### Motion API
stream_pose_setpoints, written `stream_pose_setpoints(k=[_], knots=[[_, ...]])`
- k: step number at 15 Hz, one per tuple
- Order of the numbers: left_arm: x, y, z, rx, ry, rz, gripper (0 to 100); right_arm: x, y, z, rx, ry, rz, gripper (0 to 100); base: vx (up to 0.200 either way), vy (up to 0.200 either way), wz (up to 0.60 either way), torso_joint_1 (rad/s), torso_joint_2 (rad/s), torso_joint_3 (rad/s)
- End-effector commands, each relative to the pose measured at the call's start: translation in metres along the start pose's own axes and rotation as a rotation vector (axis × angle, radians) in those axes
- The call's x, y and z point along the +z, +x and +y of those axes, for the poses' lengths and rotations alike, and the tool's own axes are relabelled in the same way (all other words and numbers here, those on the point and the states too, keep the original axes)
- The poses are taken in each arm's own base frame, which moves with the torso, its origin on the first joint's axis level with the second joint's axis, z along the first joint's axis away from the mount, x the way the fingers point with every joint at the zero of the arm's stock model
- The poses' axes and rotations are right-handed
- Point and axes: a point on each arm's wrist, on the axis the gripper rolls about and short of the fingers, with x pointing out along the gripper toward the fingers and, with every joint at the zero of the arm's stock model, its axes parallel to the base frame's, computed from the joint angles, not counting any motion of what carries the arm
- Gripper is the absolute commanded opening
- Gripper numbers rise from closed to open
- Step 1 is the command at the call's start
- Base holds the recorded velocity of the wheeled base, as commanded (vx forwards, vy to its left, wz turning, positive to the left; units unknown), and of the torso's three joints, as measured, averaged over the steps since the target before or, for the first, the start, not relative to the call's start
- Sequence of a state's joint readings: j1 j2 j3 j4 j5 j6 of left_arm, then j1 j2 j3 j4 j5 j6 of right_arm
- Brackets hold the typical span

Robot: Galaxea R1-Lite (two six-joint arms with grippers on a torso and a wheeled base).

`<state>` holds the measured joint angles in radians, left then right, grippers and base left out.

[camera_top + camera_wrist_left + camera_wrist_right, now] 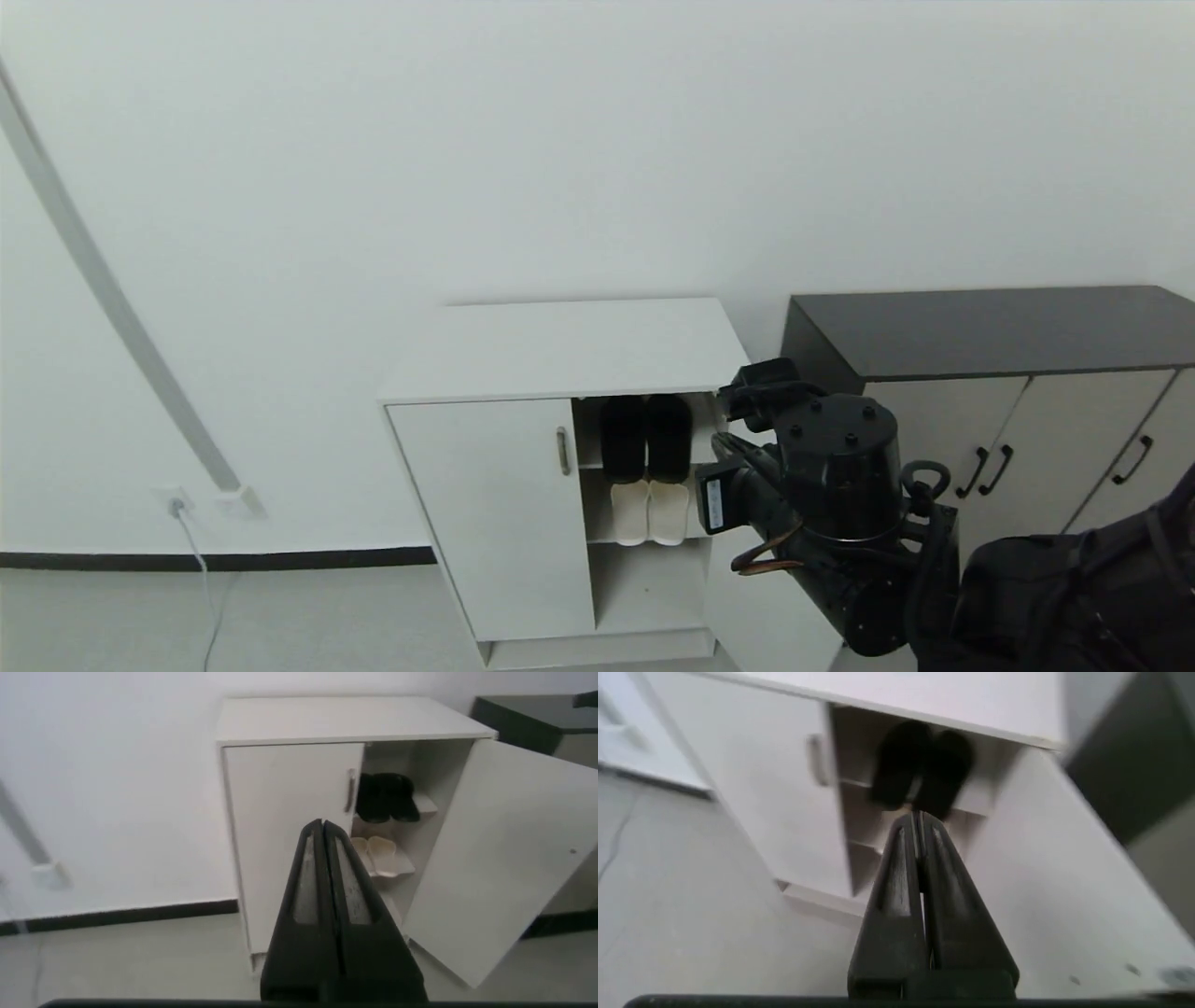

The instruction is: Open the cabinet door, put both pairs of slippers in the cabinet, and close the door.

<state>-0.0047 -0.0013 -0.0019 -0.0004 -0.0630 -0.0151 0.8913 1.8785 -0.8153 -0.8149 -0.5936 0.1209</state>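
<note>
**A:** What is on the far left?

**B:** A socket (175, 504) sits low on the wall. A cable (201, 569) hangs from it toward the floor.

**A:** And the cabinet?

**B:** The white cabinet (560, 350) stands against the wall, to the right of the socket. Its left door (495, 523) is closed, with a handle (563, 451) at the inner edge. Its right door (505, 859) is swung wide open.

**A:** Where are the slippers?

**B:** Both pairs are inside, in the open right half. The black slippers (646, 437) are on the upper shelf. The white slippers (650, 511) are on the shelf just below.

**A:** What about the grippers?

**B:** The left gripper (322, 823) is clenched and empty, in front of the cabinet and apart from it. The right gripper (920, 817) is also clenched and empty. It points at the black slippers and is near the right door. I cannot tell whether it touches the door.

**A:** And farther right?

**B:** A dark cabinet (990, 327) with its doors closed.
</note>
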Motion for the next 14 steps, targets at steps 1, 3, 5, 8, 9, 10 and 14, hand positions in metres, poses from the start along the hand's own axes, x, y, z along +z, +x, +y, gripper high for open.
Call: stream_pose_setpoints(k=[1, 3, 5, 8, 9, 10, 14], knots=[[0.000, 0.000, 0.000, 0.002, 0.000, 0.001, 0, -0.001, 0.001, -0.001, -0.004, -0.002, 0.004, 0, 0.000, 0.000, -0.60, 0.027, 0.00, -0.002], [0.000, 0.000, 0.000, 0.002, 0.000, 0.002, 0, -0.002, 0.005, -0.005, -0.019, -0.002, 0.008, 0, 0.000, 0.000, -0.60, 0.002, 0.00, 0.005], [0.000, 0.000, 0.000, 0.002, 0.000, 0.001, 0, -0.010, 0.017, -0.010, -0.044, -0.016, -0.012, 0, 0.000, 0.000, 0.00, 0.000, 0.00, 0.000], [0.000, 0.000, 0.000, 0.002, 0.000, -0.001, 0, -0.015, 0.020, -0.010, -0.030, -0.034, -0.047, 0, 0.000, 0.000, 0.00, 0.000, 0.00, 0.000], [0.000, 0.000, 0.000, 0.002, 0.000, 0.001, 0, -0.013, 0.021, -0.012, -0.025, -0.031, -0.053, 0, 0.000, 0.000, 0.00, 0.000, 0.00, 0.000], [0.000, 0.000, 0.000, 0.002, 0.000, 0.001, 0, -0.012, 0.022, -0.014, -0.031, -0.026, -0.056, 0, 0.000, 0.000, 0.00, 0.000, 0.00, 0.000], [0.000, 0.000, 0.000, 0.002, 0.000, 0.002, 0, -0.007, 0.032, -0.025, -0.066, -0.012, -0.065, 0, -0.150, 0.000, 0.00, 0.004, 0.00, 0.002]])
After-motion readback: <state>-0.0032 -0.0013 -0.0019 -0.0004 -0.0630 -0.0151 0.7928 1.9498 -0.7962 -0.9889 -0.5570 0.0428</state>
